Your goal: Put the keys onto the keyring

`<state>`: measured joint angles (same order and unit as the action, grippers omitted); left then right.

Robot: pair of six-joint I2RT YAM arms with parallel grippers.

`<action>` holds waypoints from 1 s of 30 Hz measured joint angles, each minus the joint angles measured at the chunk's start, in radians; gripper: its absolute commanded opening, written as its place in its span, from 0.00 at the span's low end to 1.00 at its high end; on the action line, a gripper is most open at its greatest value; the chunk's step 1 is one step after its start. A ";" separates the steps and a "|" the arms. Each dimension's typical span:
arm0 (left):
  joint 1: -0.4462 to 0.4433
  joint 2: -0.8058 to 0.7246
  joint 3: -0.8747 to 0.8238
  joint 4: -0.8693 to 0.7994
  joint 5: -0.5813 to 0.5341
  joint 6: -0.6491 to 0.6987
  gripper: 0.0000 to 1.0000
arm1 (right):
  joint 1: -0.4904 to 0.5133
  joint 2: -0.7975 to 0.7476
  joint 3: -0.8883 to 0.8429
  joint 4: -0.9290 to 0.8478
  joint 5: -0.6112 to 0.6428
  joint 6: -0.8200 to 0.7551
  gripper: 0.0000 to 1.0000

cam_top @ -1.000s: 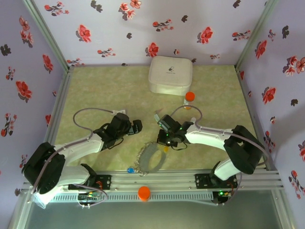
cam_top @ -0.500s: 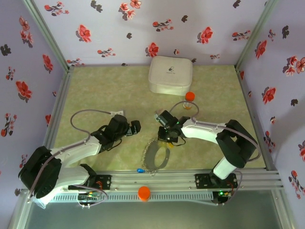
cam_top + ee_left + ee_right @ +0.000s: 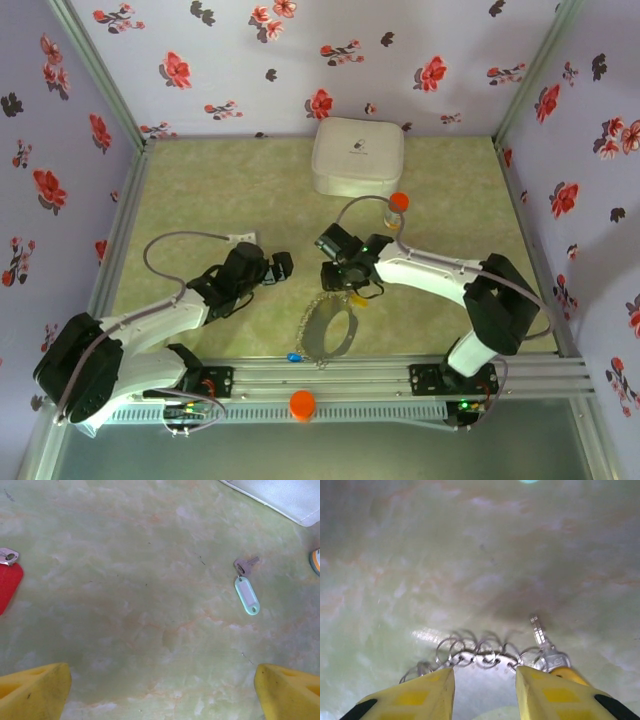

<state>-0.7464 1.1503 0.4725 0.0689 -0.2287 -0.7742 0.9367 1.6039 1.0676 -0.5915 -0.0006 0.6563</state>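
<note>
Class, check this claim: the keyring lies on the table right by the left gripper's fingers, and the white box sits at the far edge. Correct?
No. The keyring lies by the right gripper, not the left gripper: the right wrist view shows its chain of small rings just ahead of that gripper's yellow fingers. The white box does sit at the far edge.

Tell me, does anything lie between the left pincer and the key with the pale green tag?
Nothing visible does: bare tabletop runs from the open left pincer to the green-tagged key, ahead and to its right.
</note>
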 measured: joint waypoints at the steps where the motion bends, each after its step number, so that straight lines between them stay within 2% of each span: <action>1: 0.000 -0.003 -0.005 0.000 0.000 0.000 0.94 | 0.015 0.018 0.024 -0.017 0.002 -0.020 0.36; 5: 0.000 -0.008 -0.018 0.002 -0.004 0.000 0.94 | 0.057 0.100 0.107 -0.067 0.024 -0.065 0.34; 11: 0.000 -0.026 -0.018 0.002 -0.007 -0.001 0.94 | 0.065 0.174 0.143 -0.143 0.097 -0.077 0.30; 21: 0.000 -0.028 -0.018 0.002 -0.007 -0.001 0.94 | 0.063 0.177 0.142 -0.177 0.160 -0.043 0.27; 30: 0.000 -0.028 -0.018 0.002 -0.007 -0.001 0.94 | 0.024 0.174 0.072 -0.142 0.124 -0.005 0.27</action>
<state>-0.7464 1.1225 0.4549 0.0711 -0.2359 -0.7750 0.9604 1.7779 1.1400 -0.7330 0.1238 0.6510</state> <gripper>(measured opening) 0.940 0.270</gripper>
